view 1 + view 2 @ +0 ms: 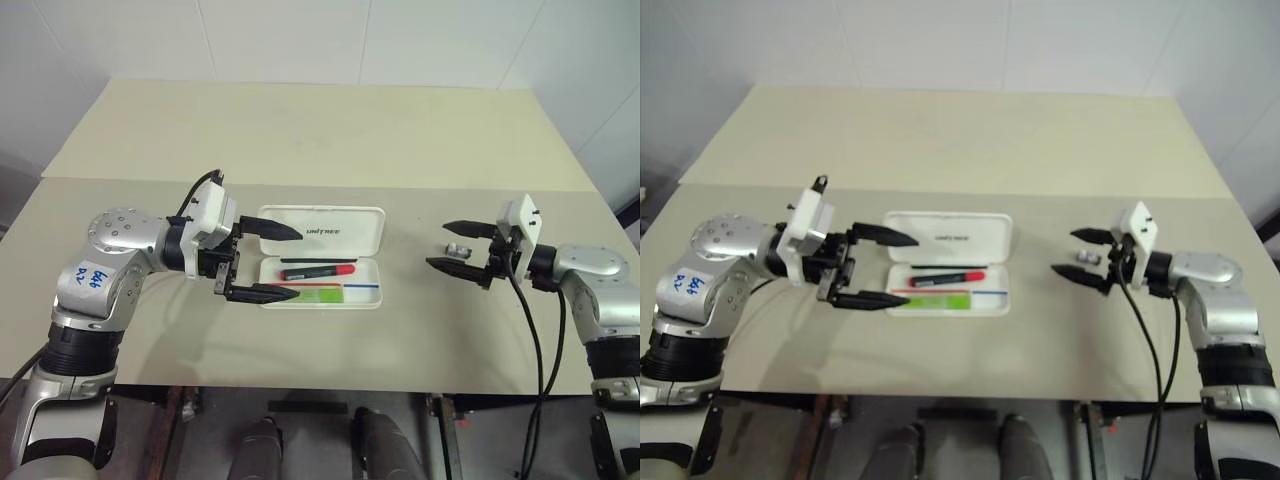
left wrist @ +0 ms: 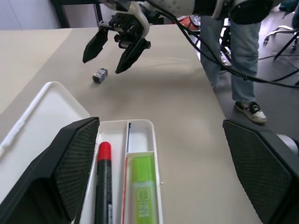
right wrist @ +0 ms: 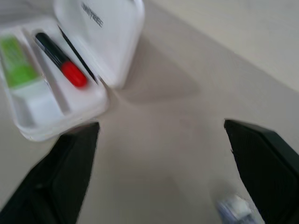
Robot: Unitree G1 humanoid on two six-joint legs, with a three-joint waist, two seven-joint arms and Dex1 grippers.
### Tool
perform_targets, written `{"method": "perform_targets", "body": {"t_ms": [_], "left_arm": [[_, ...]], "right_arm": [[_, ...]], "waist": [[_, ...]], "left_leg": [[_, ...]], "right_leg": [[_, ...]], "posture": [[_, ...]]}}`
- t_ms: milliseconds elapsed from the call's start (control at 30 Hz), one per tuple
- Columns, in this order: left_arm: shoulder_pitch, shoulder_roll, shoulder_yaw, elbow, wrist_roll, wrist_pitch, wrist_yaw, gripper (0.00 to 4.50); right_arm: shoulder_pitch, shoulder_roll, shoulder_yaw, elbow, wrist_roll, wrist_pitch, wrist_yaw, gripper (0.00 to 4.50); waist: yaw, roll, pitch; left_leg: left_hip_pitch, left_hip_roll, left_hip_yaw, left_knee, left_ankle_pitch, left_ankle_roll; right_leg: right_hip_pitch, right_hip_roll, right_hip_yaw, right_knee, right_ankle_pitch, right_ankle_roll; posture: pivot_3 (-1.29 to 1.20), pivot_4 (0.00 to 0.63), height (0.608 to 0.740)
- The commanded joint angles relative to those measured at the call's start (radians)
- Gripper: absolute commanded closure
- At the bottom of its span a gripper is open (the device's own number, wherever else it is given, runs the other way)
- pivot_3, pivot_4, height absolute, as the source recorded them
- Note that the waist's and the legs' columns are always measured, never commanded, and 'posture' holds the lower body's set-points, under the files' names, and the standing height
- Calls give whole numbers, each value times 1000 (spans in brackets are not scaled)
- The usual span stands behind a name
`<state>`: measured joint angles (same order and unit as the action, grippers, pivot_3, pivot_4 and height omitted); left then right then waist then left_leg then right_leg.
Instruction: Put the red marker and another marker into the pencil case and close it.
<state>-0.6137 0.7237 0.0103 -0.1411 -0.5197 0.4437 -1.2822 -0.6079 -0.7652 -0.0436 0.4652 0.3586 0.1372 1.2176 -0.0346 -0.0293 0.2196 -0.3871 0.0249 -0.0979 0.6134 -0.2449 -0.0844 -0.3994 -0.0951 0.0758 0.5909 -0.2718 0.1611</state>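
Pencil case (image 1: 322, 232) open (both markers inside), empty wide-open grippers flanking, small grey piece (image 1: 458, 249), perhaps a cap, beside right gripper (image 1: 458, 247).

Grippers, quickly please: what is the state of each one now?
Left gripper: open, holding nothing, at the left end of the pencil case.
Right gripper: open, holding nothing, by a small grey piece.
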Motion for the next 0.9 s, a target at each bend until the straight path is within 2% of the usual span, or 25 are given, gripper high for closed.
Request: {"method": "perform_targets", "body": {"t_ms": [33, 267, 467, 633, 733, 900], "left_arm": [[-25, 26, 52, -5, -16, -18, 12, 49], [-21, 42, 68, -24, -18, -17, 35, 49], [-9, 53, 81, -44, -20, -16, 56, 49], [-21, 46, 75, -51, -22, -14, 71, 49], [-23, 45, 72, -50, -24, -17, 70, 0], [-25, 41, 69, -48, -24, -21, 71, 0]], "right_arm": [[-110, -33, 25, 188, -80, -106, 81, 0], [-238, -33, 44, 448, -187, -238, 123, 0], [-259, -38, 47, 554, -243, -279, 142, 0], [-274, -24, 59, 654, -299, -316, 102, 0], [-297, -6, 54, 692, -309, -315, 83, 644], [-314, 25, 40, 714, -307, -321, 62, 2414]], "waist": [[0, 0, 0], [-1, 0, 0], [-6, 1, 0], [-15, 1, 0], [-21, 1, 0], [-28, 1, 0]], "left_leg": [[0, 0, 0, 0, 0, 0], [0, 0, 0, -1, 0, 0], [0, 0, 0, -1, 0, -1], [0, 0, 0, 0, 0, -1], [0, 0, 0, 0, 1, -1], [1, 0, 0, 0, 1, -2]], "right_leg": [[0, 0, 0, 0, 0, 0], [0, 0, 0, 0, 0, 1], [0, 0, 0, 0, -1, 1], [0, 0, 0, 1, -1, 1], [0, 0, 0, 1, -1, 1], [0, 0, 0, 2, 0, 1]], "posture": [[0, 150, 740], [0, 150, 740], [0, 150, 740], [0, 150, 740], [0, 150, 740], [0, 150, 740]]}}
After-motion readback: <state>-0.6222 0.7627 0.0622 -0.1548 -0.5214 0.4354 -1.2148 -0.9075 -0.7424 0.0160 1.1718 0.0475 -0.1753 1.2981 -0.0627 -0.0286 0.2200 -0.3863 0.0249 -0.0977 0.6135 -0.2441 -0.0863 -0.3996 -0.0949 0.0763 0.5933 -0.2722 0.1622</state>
